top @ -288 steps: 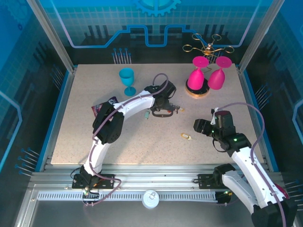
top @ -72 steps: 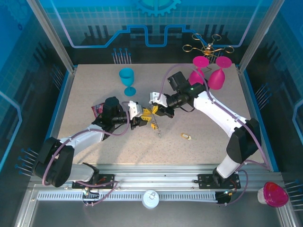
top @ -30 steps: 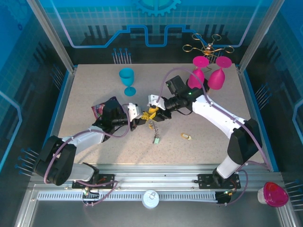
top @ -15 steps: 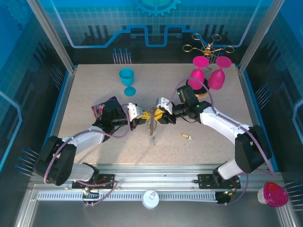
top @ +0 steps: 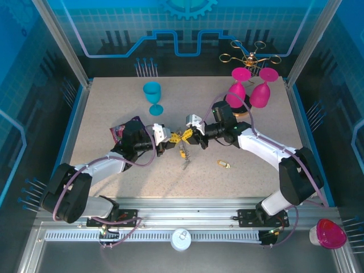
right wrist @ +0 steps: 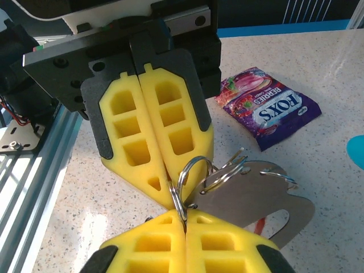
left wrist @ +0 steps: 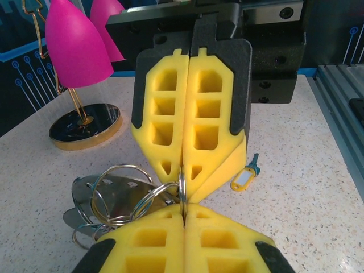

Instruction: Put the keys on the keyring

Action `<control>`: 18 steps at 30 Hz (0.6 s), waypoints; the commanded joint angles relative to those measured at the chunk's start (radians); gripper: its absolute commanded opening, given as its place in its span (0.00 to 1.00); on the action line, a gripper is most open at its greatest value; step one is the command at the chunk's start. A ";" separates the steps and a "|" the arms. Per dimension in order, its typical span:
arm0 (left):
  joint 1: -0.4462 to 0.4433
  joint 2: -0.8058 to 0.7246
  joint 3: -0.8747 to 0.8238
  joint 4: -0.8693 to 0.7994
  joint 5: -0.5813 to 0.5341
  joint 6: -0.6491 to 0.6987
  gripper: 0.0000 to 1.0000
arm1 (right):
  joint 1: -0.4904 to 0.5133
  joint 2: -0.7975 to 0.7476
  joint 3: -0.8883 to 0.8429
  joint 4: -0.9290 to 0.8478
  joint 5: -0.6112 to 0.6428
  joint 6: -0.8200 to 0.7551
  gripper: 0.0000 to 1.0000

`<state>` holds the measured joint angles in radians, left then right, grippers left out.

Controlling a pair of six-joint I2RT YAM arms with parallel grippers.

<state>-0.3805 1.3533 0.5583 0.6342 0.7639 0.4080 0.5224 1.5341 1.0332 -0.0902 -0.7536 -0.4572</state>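
The keyring [top: 182,139] is a silver split ring carrying more rings and a flat silver plate [right wrist: 259,199], held above mid-table between both grippers. My left gripper [top: 166,143] is shut on the ring [left wrist: 183,193] from the left, its yellow pads [left wrist: 153,244] at the bottom of its wrist view. From the right, my right gripper [top: 191,135] is shut on the same ring [right wrist: 183,193]. The two pairs of fingertips almost touch. One key with a yellow tag [top: 223,164] lies on the table to the right and shows behind the fingers [left wrist: 244,177].
A purple snack wrapper [top: 123,131] lies left of the left arm. A teal cup [top: 152,96] stands at the back left. Two pink glasses [top: 250,90] hang on a gold wire rack [top: 248,58] at the back right.
The right gripper's jaws have closed onto the ring. The right arm has moved a long way to meet the ring, and the rings and plate hang below the grippers. The left gripper has closed.
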 commanded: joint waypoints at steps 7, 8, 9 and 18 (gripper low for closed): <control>-0.006 -0.021 0.030 -0.066 -0.012 0.036 0.14 | 0.061 0.028 0.143 -0.366 0.135 -0.245 0.00; -0.005 -0.022 0.032 -0.073 -0.013 0.039 0.16 | 0.069 0.043 0.174 -0.424 0.165 -0.271 0.00; -0.006 -0.025 0.034 -0.078 -0.010 0.043 0.17 | 0.079 0.055 0.200 -0.471 0.188 -0.293 0.00; -0.011 -0.039 0.052 -0.164 -0.006 0.100 0.09 | 0.153 0.123 0.357 -0.662 0.309 -0.388 0.00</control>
<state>-0.3843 1.3453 0.5613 0.4900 0.7490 0.4583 0.6395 1.6409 1.3411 -0.6361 -0.4629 -0.7849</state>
